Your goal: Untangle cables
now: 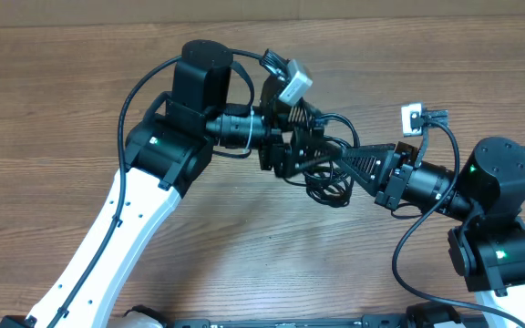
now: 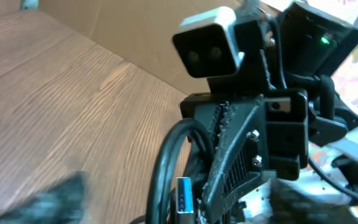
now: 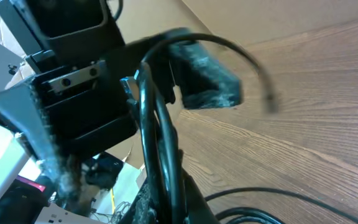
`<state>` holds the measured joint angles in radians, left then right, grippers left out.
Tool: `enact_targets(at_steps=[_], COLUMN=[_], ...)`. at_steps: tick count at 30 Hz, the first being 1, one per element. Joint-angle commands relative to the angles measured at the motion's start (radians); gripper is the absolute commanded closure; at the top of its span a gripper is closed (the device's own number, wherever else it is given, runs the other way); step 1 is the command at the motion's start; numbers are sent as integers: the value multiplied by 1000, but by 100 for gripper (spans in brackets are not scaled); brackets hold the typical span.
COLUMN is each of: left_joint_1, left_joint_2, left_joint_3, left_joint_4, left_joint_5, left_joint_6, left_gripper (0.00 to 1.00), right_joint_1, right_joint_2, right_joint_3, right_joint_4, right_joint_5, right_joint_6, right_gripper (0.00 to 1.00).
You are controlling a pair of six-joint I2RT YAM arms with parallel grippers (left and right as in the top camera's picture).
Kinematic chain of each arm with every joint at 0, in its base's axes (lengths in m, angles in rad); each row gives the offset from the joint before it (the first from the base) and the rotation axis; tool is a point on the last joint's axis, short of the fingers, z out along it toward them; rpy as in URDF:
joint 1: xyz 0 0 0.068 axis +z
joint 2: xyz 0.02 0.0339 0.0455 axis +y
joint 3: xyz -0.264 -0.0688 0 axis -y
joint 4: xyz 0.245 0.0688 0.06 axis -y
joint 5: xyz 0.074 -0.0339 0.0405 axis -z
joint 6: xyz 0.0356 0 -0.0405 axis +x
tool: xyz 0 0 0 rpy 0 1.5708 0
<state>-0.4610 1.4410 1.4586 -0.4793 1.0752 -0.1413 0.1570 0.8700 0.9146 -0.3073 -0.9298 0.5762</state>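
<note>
Over a wooden table (image 1: 62, 91), the left arm (image 1: 144, 210) and right arm (image 1: 499, 237) converge at centre frame. The left gripper (image 1: 285, 155) and right gripper (image 1: 340, 164) meet nose to nose amid the cables (image 1: 328, 187), bunched between and just below them. Whether either is clamped cannot be told. A blue-tongued plug (image 2: 184, 198) shows low in the left wrist view. Untangling looks barely begun; next, one strand needs drawing clear.

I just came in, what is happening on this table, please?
Two robot arms meet over the middle of the wooden table, working on thin black cables. The left end effector and the right end effector sit close to them from opposite sides, and the cords are in one tangled clump. I cannot tell whether either is closed on a cord. A blue plug shows in the left wrist view.
</note>
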Motion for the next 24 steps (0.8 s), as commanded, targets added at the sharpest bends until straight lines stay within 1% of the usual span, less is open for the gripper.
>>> enact_targets(at_steps=[1, 2, 3, 5, 6, 7, 9, 11, 13, 14, 17, 19, 22, 24], left_joint_1=[96, 144, 179, 226, 230, 229, 211, 197, 183, 179, 179, 179, 179, 174], left_joint_2=[-6, -6, -6, -6, -6, -6, -6, -6, -6, -6, -6, -6, -6, -6], left_joint_3=[10, 10, 10, 10, 10, 10, 10, 10, 10, 10, 10, 10, 10, 10], left_joint_4=[-49, -87, -119, -169, -179, -187, -211, -226, -228, -228, -259, -305, -391, -459], left_joint_5=[-92, -95, -85, -10, 21, 74, 123, 122, 123, 123, 130, 130, 130, 130], left_joint_6=[-176, -224, -245, -246, -233, -193, -134, -116, -116, -116, -125, -129, -129, -129], left_gripper=[0, 0, 0, 0, 0, 0, 5, 5, 15, 18, 18, 13, 12, 7], right_joint_1=[-3, -3, -3, -2, -2, -2, -2, -2, -2, -2, -2, -2, -2, -2], right_joint_2=[-4, -4, -4, -4, -4, -4, -4, -4, -4, -4, -4, -4, -4, -4], right_joint_3=[19, 19, 19, 19, 19, 19, 19, 19, 19, 19, 19, 19, 19, 19], right_joint_4=[8, 12, 17, 42, 54, 73, 87, 87, 94, 98, 136, 164, 168, 169], right_joint_5=[41, 50, 50, 56, 58, 57, 57, 57, 57, 57, 58, 58, 77, 77], right_joint_6=[-2, -2, -2, -2, -2, -1, 0, 0, 3, 4, 53, 53, 53, 53], right_gripper=[96, 96, 96, 96, 96, 96, 96, 96, 96, 96, 96, 96, 96, 96])
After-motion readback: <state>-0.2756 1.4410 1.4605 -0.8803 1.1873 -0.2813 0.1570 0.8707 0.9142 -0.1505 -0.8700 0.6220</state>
